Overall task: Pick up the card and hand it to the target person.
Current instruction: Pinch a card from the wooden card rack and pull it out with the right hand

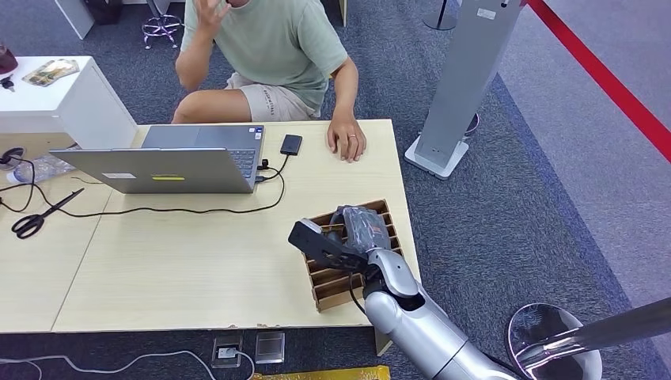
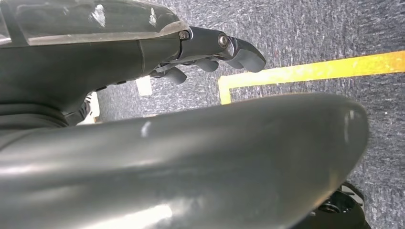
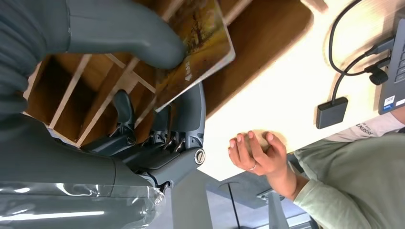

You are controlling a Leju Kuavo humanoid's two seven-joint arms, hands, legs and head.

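Note:
The card (image 3: 196,52), printed with an autumn tree picture, is pinched between the thumb (image 3: 124,36) and fingers (image 3: 191,114) of my right hand (image 3: 162,138). It sits tilted just above the slots of a wooden card holder (image 3: 62,90). From the head view, my right hand (image 1: 362,227) hovers over that holder (image 1: 332,283) near the table's front right corner, covering the card. A person in a green shirt (image 1: 277,39) sits across the table, with one hand (image 1: 346,142) resting flat on its far edge. My left hand (image 2: 210,52) hangs over the carpet, fingers loose, holding nothing.
An open laptop (image 1: 182,162) stands at the back left of the table with a black cable and a small black device (image 1: 290,144) beside it. Scissors (image 1: 39,218) lie at the far left. A white stand (image 1: 451,103) rises off the table's right side.

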